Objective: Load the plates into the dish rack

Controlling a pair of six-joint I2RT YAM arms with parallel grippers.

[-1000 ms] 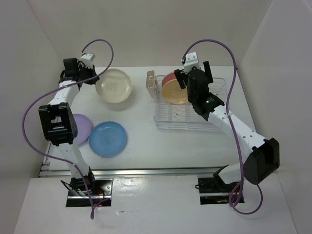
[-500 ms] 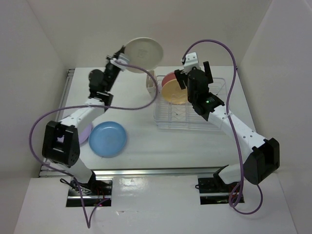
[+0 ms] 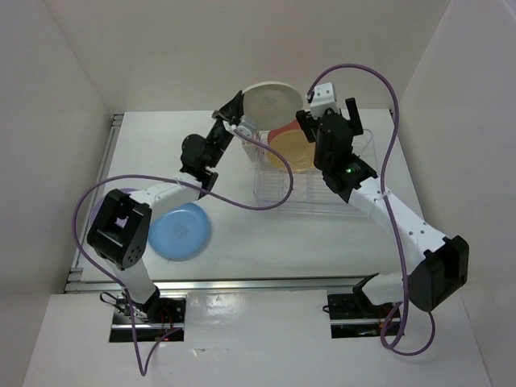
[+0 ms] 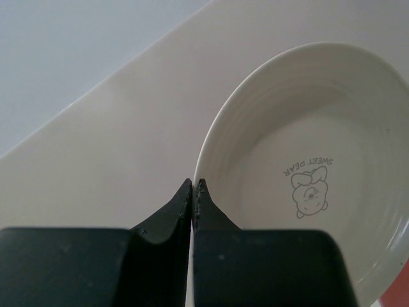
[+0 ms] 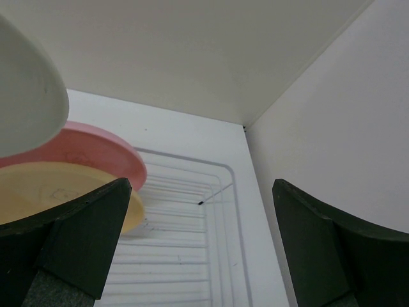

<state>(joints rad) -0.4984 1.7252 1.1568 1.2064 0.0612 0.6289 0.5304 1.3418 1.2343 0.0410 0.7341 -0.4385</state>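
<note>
The left fingers are pressed together on the near rim of the cream plate, the thin edge pinched between their tips. The plate is held tilted, its hollow face with a small printed cartoon bear turned to the wrist camera. From above, the left arm reaches across the worktop to the far left end of the dish rack, and the cream plate hangs over that end. It seems to be clear of the wires, though the angle does not settle this. Two plates already stand on edge in the rack: the pink plate toward the far side and the orange-yellow plate just in front of it, both leaning and overlapping closely. The cream plate sits above and just behind the pink one. The right fingers are spread wide and grip nothing. They hover over the rack's far side, beside the standing plates, looking along the bare wire floor toward the wall corner. The blue plate lies flat on the worktop near the left arm's elbow, well apart from the rack.
</note>
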